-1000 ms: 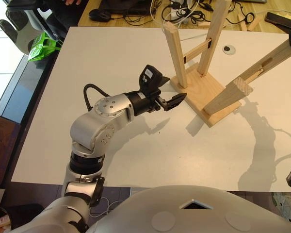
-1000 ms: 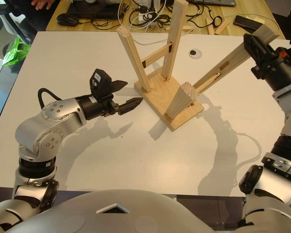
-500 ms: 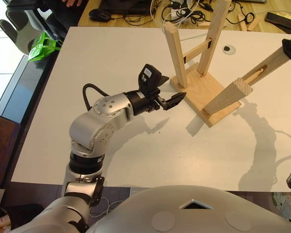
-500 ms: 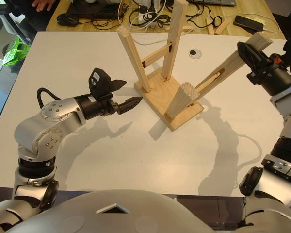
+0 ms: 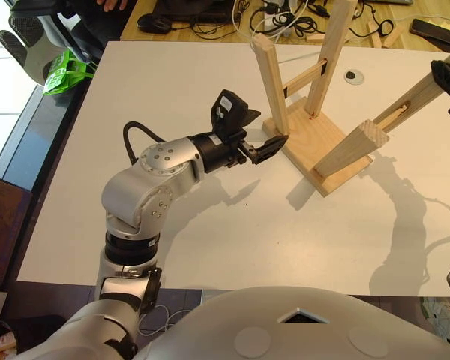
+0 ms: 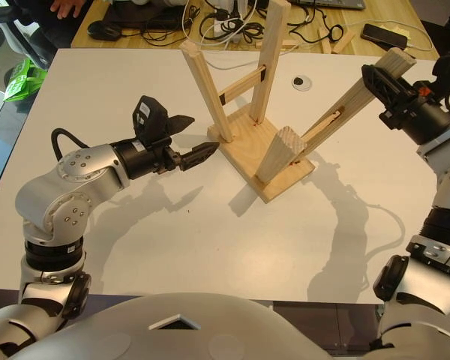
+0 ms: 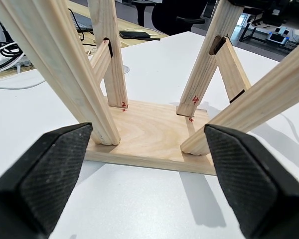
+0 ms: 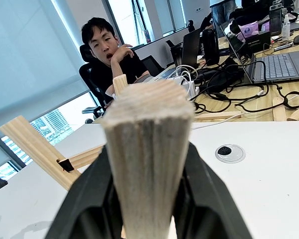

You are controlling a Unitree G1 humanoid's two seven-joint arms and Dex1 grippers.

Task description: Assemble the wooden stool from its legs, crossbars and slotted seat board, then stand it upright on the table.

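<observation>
Upturned stool (image 6: 268, 64) sits mid-worktop (image 6: 210, 247), seat board (image 6: 244, 150) flat, legs up; right pincer (image 6: 382, 79) pinches the top of the slanted leg (image 6: 345, 105), left pincer (image 6: 195, 137) spread, just beside the board's corner, so pulling that leg likely tips the unbraced board or levers the leg from its slot.

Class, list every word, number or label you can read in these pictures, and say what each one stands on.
"2": red, handwritten at the foot of the first leg, and again on the seat board just below it.
"4": red, at the foot of the second leg, and again on the board below it.
White sticker above the left gripper: too small to read.
</observation>
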